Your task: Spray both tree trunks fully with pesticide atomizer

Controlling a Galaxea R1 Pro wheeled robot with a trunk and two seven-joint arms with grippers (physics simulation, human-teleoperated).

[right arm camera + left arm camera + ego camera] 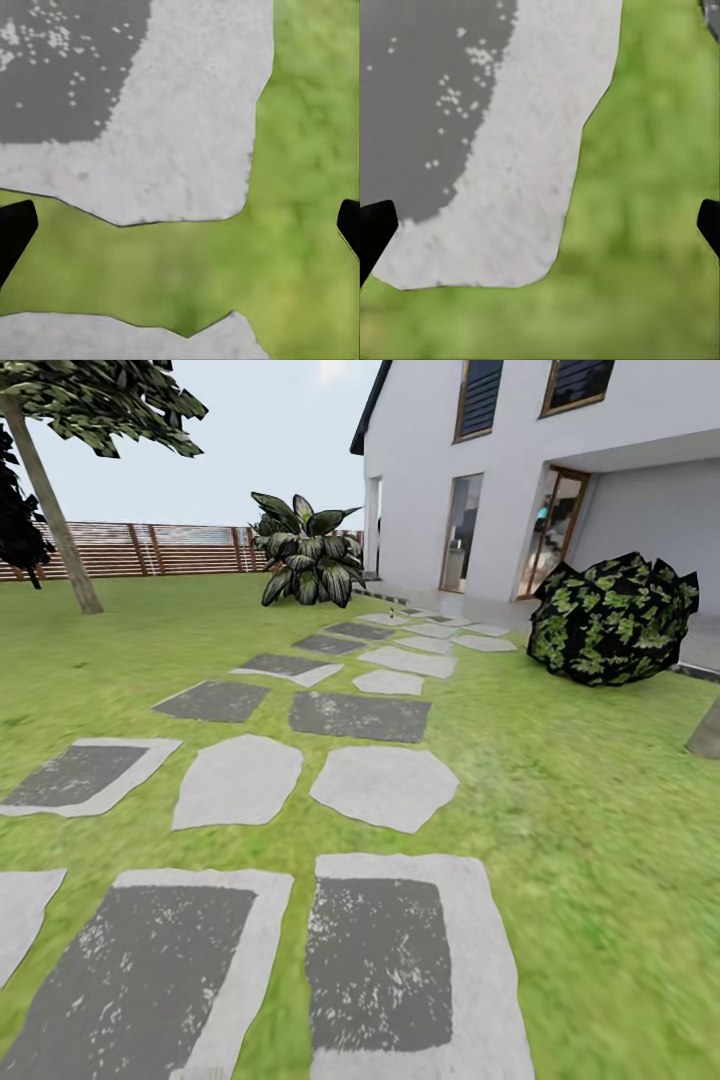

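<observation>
The head view takes in the lawn, stone paving, fence and one pale tree trunk far left. Each wrist view looks down on paving and grass, the left gripper and right gripper both spread wide, holding nothing

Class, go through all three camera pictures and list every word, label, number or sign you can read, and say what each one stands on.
There are none to read: no word, label, number or sign shows in any picture.
House wall and its windows: blank.
Wooden fence: plain slats.
Stone paving: whitish specks on the dark patches, not writing.
Left gripper and right gripper: dark fingertips, unmarked.
</observation>
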